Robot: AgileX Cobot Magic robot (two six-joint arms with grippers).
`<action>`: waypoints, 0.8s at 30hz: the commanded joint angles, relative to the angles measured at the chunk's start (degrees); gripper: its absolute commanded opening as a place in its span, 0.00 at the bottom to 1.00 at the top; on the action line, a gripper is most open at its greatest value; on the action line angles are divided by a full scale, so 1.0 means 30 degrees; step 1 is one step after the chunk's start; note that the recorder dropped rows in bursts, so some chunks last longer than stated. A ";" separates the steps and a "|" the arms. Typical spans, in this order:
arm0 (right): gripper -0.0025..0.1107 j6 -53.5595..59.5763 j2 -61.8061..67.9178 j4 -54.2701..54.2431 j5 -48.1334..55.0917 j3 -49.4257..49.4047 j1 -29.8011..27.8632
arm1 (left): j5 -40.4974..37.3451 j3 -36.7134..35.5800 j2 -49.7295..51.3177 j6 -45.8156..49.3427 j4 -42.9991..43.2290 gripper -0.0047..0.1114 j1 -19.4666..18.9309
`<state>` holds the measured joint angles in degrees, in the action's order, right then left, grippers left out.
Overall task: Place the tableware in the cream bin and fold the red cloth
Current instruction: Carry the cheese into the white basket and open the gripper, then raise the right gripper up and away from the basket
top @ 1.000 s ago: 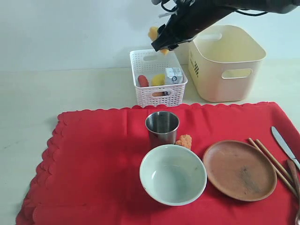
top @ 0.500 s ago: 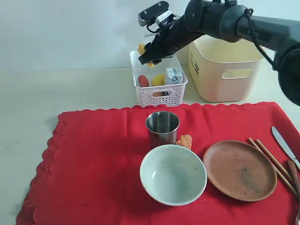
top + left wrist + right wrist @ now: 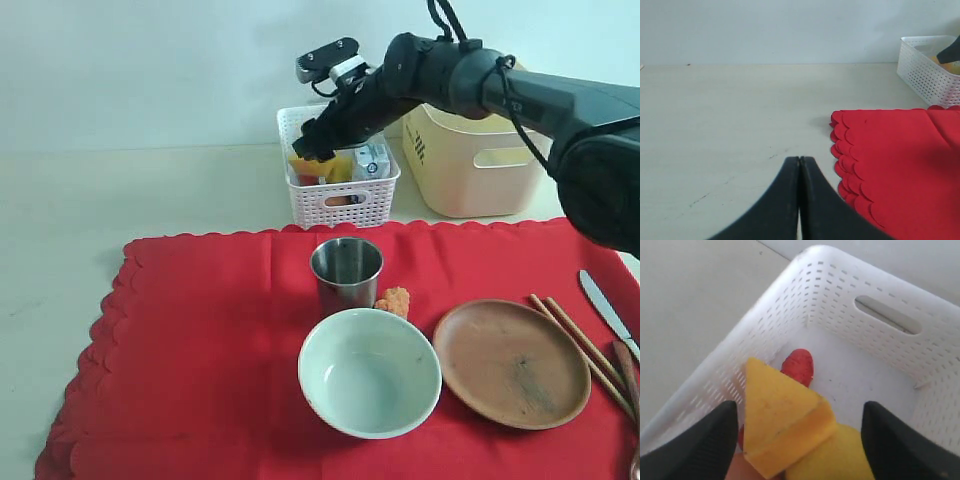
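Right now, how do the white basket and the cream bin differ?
The white basket has lattice walls; the cream bin smooth solid ones. The basket is lower and smaller than the bin. The basket holds food and a small carton; nothing shows inside the bin. The right gripper hangs over the basket, not the bin. Both have handle cut-outs and stand beyond the red cloth.

Red cloth (image 3: 200, 330) flat, bowl (image 3: 369, 372), steel cup (image 3: 346, 275), plate (image 3: 511, 363), chopsticks (image 3: 580, 345), knife (image 3: 605, 305) upon it, cream bin (image 3: 470, 185) behind
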<state>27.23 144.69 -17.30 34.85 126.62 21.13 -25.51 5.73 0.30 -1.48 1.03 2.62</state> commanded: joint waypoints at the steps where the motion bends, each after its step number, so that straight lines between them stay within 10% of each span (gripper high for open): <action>1: 0.68 -0.1602 -0.1265 0.1525 0.2012 0.0221 -0.0200 | 0.0226 -0.0048 -0.0099 0.0010 -0.0084 0.04 -0.0028; 24: 0.63 -0.5130 -0.4452 0.3924 0.9316 0.0221 -0.0200 | 0.0226 -0.0048 -0.0099 0.0010 -0.0084 0.04 -0.0028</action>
<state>13.68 132.61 -6.93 61.75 126.62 20.78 -25.51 5.73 0.30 -1.48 1.03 2.62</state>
